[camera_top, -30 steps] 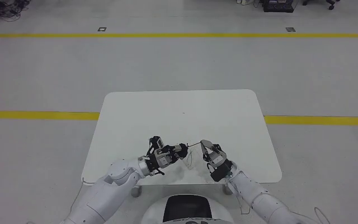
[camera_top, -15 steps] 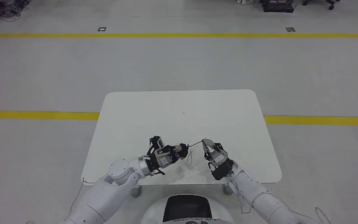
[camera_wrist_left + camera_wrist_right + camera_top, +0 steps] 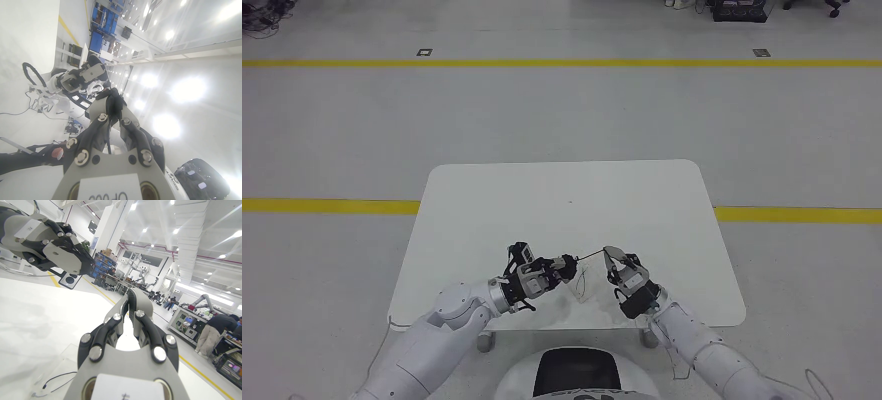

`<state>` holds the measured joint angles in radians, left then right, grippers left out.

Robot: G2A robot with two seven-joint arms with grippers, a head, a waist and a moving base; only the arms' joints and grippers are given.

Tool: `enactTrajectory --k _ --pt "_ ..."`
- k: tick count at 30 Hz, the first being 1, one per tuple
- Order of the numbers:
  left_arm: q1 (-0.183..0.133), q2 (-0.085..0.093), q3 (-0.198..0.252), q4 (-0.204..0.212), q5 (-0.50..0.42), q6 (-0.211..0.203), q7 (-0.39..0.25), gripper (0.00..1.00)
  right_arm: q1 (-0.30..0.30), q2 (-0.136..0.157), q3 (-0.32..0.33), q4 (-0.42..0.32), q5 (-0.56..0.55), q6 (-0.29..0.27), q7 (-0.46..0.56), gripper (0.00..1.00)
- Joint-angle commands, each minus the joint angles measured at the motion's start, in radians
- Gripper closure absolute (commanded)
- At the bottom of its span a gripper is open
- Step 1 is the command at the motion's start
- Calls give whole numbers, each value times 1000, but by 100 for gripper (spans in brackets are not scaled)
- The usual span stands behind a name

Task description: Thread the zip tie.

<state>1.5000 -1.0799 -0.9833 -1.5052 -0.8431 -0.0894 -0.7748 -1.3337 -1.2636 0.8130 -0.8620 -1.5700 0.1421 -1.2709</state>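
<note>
left gripper (image 3: 564, 267): claw is closing narrow and clamping one end of the zip tie (image 3: 587, 258). In the left wrist view the pads (image 3: 103, 109) are pressing on dark material between them.
right gripper (image 3: 608, 254): claw is shut down to a sliver. In the right wrist view the ribbed pads (image 3: 133, 302) are sitting nearly face to face. In the top view the tie's other end is running right into its fingertips, so it is reading as pinched there. The tie itself is too thin to make out between the pads in the wrist view.
zip tie: hanging in the air as a thin, straight black line bridging the two grippers, above the near half of the table (image 3: 542, 200) and not touching it.
arm layout: both grippers are pointing toward each other, tips close but apart, with the tie spanning the gap between them. From the right wrist view the left gripper (image 3: 87, 262) is sitting higher than the right one's tips.
table clutter: a thin black strand (image 3: 56, 378) is lying on the tabletop below the right wrist; cannot tell what it is.
floor: yellow lines (image 3: 562, 63) are running across beyond the table.
</note>
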Motion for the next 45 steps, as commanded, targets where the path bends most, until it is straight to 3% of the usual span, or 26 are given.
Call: enactTrajectory --k 1,7,18,28,32,36,40,41,42,43,45 --pt "0 0 0 0 -1 -1 0 100 0 -1 2 3 0 0 0 100" --pt "0 0 -1 1 -4 -3 -1 100 2 -4 -1 15 0 15 8 100" --pt "3 1 3 -2 -2 -9 1 100 67 16 -165 72 0 198 58 100" --pt "5 1 5 -4 -2 -14 3 100 176 56 -352 113 0 198 139 100" --pt "5 1 6 -4 -2 -15 2 100 204 74 -404 98 0 198 179 100" --pt "6 1 7 -5 -1 -15 1 100 211 93 -425 63 0 198 207 100" --pt "7 2 5 -6 -3 -17 0 100 190 110 -406 22 0 198 200 100" --pt "8 2 5 -6 -4 -18 0 100 181 114 -394 13 0 198 191 83" --pt "8 2 3 -6 -6 -19 -1 100 165 119 -376 4 0 198 172 51" --pt "9 3 1 -5 -8 -19 -1 100 155 124 -367 -2 0 198 155 0" --pt "10 3 -7 -5 -19 -23 -2 100 138 132 -347 -9 0 198 119 0"
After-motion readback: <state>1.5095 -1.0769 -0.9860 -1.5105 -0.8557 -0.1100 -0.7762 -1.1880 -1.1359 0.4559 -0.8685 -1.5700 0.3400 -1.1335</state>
